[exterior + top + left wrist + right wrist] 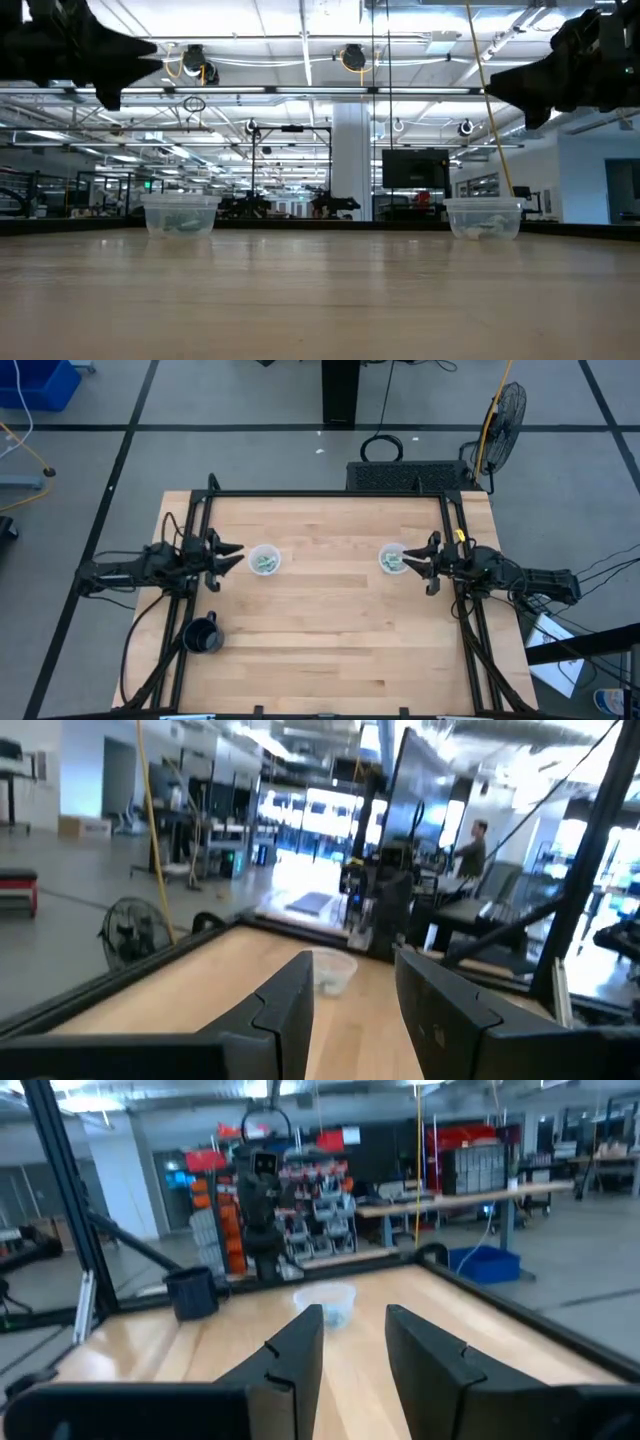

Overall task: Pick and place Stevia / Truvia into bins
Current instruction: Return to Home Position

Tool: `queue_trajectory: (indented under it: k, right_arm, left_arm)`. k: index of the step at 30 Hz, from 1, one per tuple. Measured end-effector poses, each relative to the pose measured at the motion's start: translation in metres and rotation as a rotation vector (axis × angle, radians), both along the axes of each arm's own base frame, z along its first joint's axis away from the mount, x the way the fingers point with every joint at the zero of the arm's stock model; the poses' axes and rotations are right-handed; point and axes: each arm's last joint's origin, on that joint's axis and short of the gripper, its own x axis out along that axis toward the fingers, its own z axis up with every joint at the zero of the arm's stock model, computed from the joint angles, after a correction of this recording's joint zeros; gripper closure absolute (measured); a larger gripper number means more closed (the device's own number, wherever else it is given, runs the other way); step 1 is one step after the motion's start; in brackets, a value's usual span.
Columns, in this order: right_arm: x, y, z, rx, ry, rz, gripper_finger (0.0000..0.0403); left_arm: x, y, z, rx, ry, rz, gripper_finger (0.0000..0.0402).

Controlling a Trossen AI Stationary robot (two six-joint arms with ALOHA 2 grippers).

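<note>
High view: my overhead camera, set far up and pointing straight down, takes in the whole tabletop (330, 630) and both arms.
Low view: at tabletop level, facing the room.
Left wrist view: close behind the left hand (352, 960), aimed at the right cup (330, 970).
Right wrist view: close behind the right hand (353, 1310), aimed at the left cup (325, 1302).
Shared: I get the tabletop in all four views and each cup in three.

The wooden table (330, 620) carried a black mug (203, 637). One clear cup (264, 561) stood near the mug, and the second cup (393, 559) well apart from it.
</note>
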Motion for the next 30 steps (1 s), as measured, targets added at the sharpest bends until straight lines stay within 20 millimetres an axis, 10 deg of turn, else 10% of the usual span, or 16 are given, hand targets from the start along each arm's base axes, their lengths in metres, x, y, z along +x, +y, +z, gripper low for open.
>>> queue_trajectory:
  k: [11, 30]
  right_arm:
    - [0.0, 0.0, -0.003, 0.002, 0.036, -0.001, 0.0297]
    - [0.0, 0.0, -0.003, 0.001, 0.029, 0.0, 0.0297]
  left_arm:
    - [0.009, 0.001, -0.038, -0.055, 0.099, 0.008, 0.0254]
    - [0.011, 0.001, -0.041, -0.022, 0.142, 0.004, 0.0254]
